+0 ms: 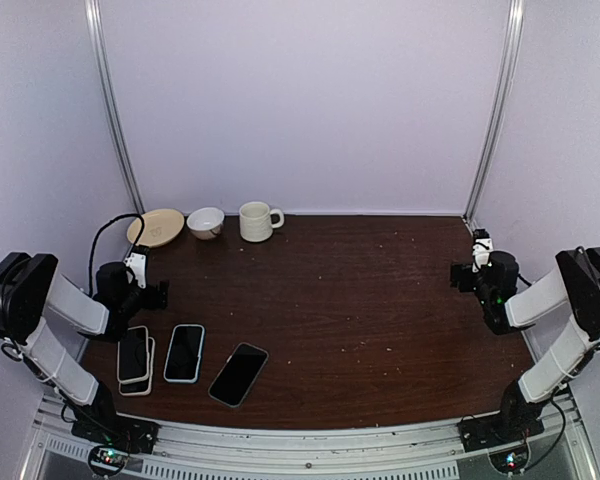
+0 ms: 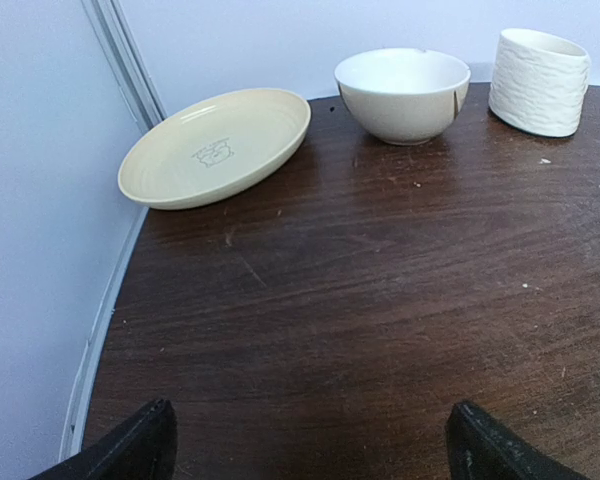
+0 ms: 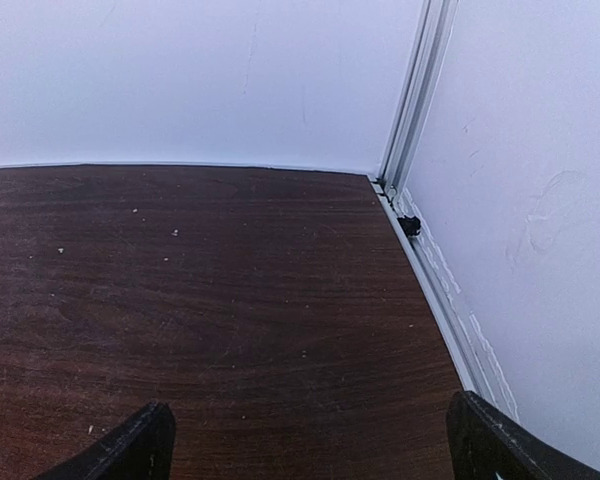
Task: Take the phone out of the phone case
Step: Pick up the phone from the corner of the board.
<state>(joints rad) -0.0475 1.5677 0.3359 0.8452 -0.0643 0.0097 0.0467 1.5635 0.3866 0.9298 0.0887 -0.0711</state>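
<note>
Both claws stand released, grasping nothing: the left gripper [image 2: 310,442] faces a shallow cream ceramic plate [image 2: 215,148], a white bowl [image 2: 403,93] and a ribbed white mug [image 2: 538,80]. The right gripper [image 3: 310,442] faces the bare corner of the dark brown wooden table [image 1: 380,300]. The dark-screened phone in its pale-rimmed case [image 1: 184,352] lies flat at near left, between a dark phone with a pale edge beneath [image 1: 133,358] and a tilted black handset [image 1: 238,374].

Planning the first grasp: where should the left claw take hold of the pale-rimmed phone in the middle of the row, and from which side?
Probably across its two long edges near the middle, coming straight down. The pale-rimmed phone lies flat, so only its thin sides offer purchase, and its width looks narrower than the open left claw.
</note>
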